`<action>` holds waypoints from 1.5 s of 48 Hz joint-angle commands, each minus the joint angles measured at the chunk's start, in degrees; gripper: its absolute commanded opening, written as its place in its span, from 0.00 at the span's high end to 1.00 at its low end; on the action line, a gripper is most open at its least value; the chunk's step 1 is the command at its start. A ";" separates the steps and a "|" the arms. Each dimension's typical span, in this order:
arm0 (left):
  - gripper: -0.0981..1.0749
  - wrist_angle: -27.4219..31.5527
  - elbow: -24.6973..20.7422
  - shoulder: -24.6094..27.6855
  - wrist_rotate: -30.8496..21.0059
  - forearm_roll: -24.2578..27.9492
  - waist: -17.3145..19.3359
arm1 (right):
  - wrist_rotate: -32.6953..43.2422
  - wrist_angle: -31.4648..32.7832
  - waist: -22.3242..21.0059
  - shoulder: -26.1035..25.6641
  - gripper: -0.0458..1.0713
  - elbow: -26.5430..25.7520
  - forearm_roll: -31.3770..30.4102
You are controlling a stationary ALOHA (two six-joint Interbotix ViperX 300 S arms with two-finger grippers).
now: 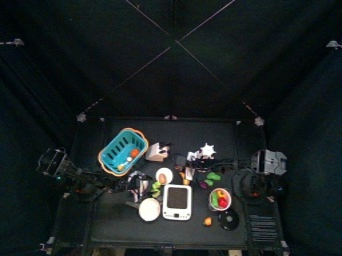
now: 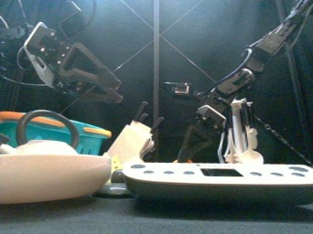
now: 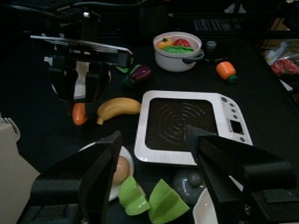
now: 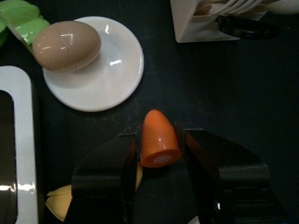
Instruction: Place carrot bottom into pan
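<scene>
Black curtains close in a small black table (image 1: pixel 94 225) crowded with toy food and kitchen things. At the left, the left arm hangs above the table; seen from its wrist, the left gripper (image 3: pixel 156 144) has its jaws spread apart with nothing between them. A teal basket (image 1: pixel 122 150) stands behind on the left side. Nearer the front lies a white plate (image 4: pixel 111 83) with a tan egg (image 4: pixel 65 44) on it. Some green pieces (image 3: pixel 146 197) lie just beside the plate. A white induction cooktop (image 3: pixel 187 127) sits next to the plate, toward the middle. A yellow banana (image 3: pixel 117 109) lies close to the cooktop.

Just beside the banana, the orange carrot bottom (image 4: pixel 160 138) is held just over the table, well apart from the pan. The right gripper (image 4: pixel 162 136) reaches across and points down over it, its jaws closed on the carrot, one on each side. A purple eggplant (image 3: pixel 138 74) lies near that gripper.

Further right, the pan (image 3: pixel 193 59) stands with several coloured vegetables inside. A second orange piece with a green end (image 3: pixel 225 70) lies just beside it.
</scene>
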 commanded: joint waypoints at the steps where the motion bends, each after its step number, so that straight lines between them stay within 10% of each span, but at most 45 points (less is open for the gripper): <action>1: 0.12 -0.26 -1.14 -0.44 0.00 0.00 0.18 | 0.00 -0.26 0.79 -3.08 0.35 -1.32 0.09; 26: 0.12 -0.18 3.25 -6.33 -0.09 -4.31 -0.26 | 0.00 -0.88 11.07 -5.45 0.35 -7.21 0.35; 52: 0.12 -0.26 9.40 -11.43 -0.09 -16.70 0.09 | -0.09 -4.13 24.17 8.00 0.35 -20.65 2.64; 72: 0.12 -0.26 9.76 -11.69 0.18 -18.19 0.09 | 0.00 -4.13 26.02 16.61 0.34 -27.42 5.98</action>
